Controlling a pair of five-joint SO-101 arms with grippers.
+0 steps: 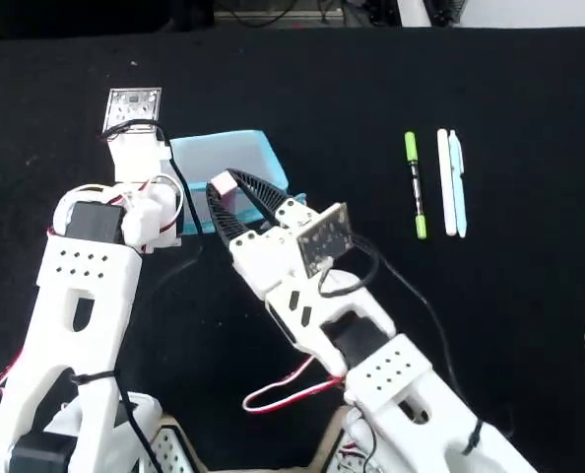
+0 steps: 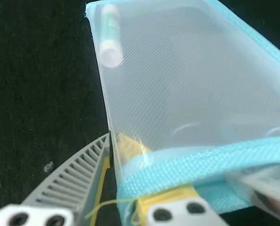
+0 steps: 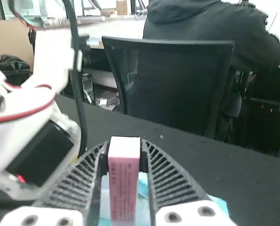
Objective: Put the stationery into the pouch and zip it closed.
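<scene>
Two pincers work at the near edge of the pouch (image 2: 192, 84), each with its own job. The left pincer (image 2: 115, 141) is clamped on a corner of the pouch beside the teal zip band (image 2: 201, 162), probably to hold that corner up off the black tabletop (image 1: 371, 89) and keep its mouth steady for loading. The right pincer (image 3: 124, 147) is closed on a pink eraser (image 3: 123, 188), held upright between its ribbed fingers (image 3: 78, 183) with the top poking out above the tips. It hangs at the pouch's near edge, which fits lowering the eraser through the mouth, though whether the eraser has crossed the zip line cannot be told. Through the pouch's see-through mesh, a glue stick (image 2: 109, 35) with a green label lies in the far corner, away from the held one. Faint shapes nearer the zip may be other contents, but they are too vague to name. Farther out and well to the side, three pens lie side by side on the tabletop: a green pen (image 1: 415, 185) a little apart, then a white pen (image 1: 445, 182) and a light blue pen (image 1: 457, 182) lying close together. By this reckoning they still have to go in, and the zip is not yet drawn.
</scene>
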